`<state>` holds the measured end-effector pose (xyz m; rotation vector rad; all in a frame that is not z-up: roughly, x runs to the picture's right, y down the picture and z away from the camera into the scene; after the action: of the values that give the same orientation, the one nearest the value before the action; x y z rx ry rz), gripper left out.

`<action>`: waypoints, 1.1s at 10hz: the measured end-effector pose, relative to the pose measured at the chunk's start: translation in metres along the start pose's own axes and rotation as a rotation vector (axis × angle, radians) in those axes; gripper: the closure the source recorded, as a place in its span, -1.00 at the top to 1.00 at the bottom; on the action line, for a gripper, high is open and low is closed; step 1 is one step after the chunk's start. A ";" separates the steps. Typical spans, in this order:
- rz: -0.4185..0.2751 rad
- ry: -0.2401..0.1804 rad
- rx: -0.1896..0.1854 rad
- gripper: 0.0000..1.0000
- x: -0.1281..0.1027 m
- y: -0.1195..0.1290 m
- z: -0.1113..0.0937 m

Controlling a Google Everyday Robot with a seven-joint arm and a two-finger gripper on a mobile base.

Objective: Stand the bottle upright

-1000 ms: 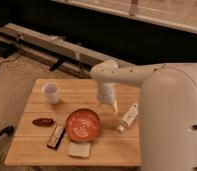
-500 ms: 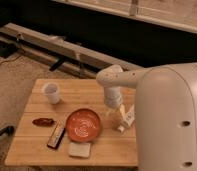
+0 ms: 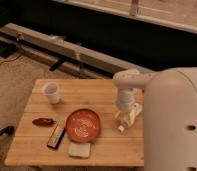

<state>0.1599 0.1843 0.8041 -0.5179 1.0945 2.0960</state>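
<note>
Wooden planks make up the small counter [image 3: 87, 92], set on a speckled floor with a dark wall and a long pale rail behind it. At its 10 o'clock corner stands a short white cup [image 3: 51, 92]; toward 8 o'clock lie a small reddish-brown lump [image 3: 43, 121] and a dark flat bar [image 3: 55, 136]. Near the middle sits a red bowl [image 3: 83, 124], with a pale square block [image 3: 80, 149] at its 6 o'clock. Right of the bowl, the end effector [image 3: 122, 117] hangs from the white arm, low over the counter's 3 o'clock edge; its fingers are apart. The bottle [image 3: 132, 113] lies on its side just at the end effector's 6 o'clock, its long axis running from about 1 o'clock to 7 o'clock, the capped end toward 7. Whether the two touch is unclear. Judging from this, the grasp must go across that slanted axis, and the bowl, close at 9 o'clock, leaves little room on that side. The robot's bulky white body [image 3: 177, 125] fills the right.
</note>
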 end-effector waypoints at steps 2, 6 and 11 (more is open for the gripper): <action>0.059 0.043 -0.082 0.30 -0.012 -0.016 0.009; 0.061 0.011 -0.135 0.30 -0.019 -0.014 0.011; -0.028 -0.145 -0.158 0.30 -0.020 0.005 -0.017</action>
<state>0.1703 0.1602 0.8098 -0.4452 0.8403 2.1700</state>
